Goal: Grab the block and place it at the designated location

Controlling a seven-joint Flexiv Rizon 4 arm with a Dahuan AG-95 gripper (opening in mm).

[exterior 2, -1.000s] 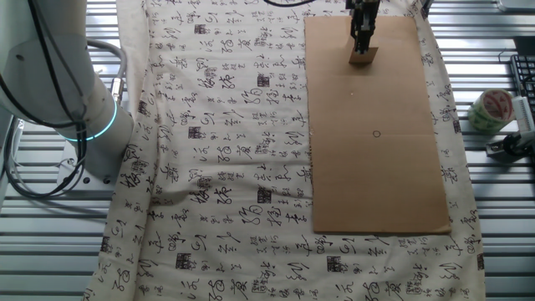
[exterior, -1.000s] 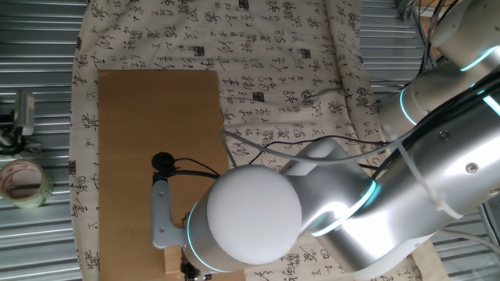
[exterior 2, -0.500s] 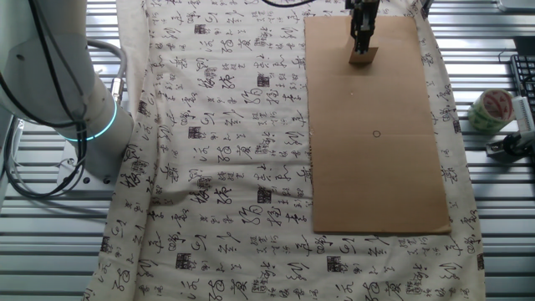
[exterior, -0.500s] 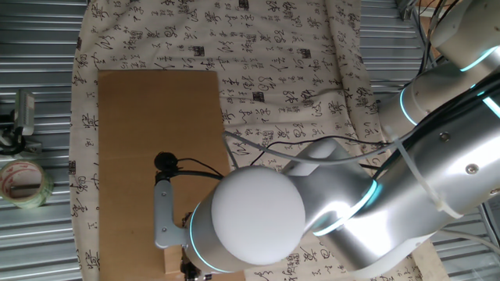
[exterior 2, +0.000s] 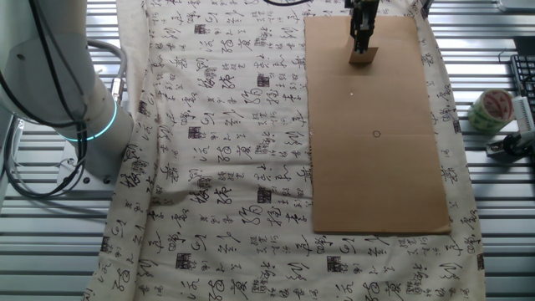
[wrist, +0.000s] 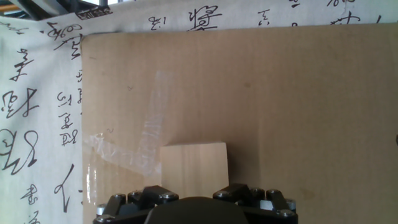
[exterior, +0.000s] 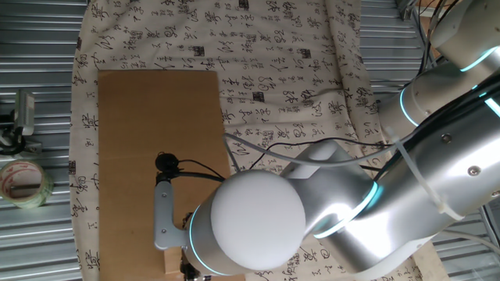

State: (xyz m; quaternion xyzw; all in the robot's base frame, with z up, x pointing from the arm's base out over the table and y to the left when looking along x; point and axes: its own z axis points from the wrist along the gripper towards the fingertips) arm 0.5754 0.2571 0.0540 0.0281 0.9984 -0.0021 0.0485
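The block is a pale tan wooden cube on the far end of the brown cardboard sheet. My gripper stands straight down over it. In the hand view the block sits between my gripper's two dark fingers, whose inner edges meet its sides; it still rests on the cardboard. The designated location is a tiny black circle near the middle of the sheet, well short of the block. In the one fixed view the arm's body hides part of the block and the fingers.
A tape roll lies off the cloth on the metal slats, also showing in the one fixed view. Clear tape strips stick to the cardboard beside the block. A cloth with printed characters covers the table.
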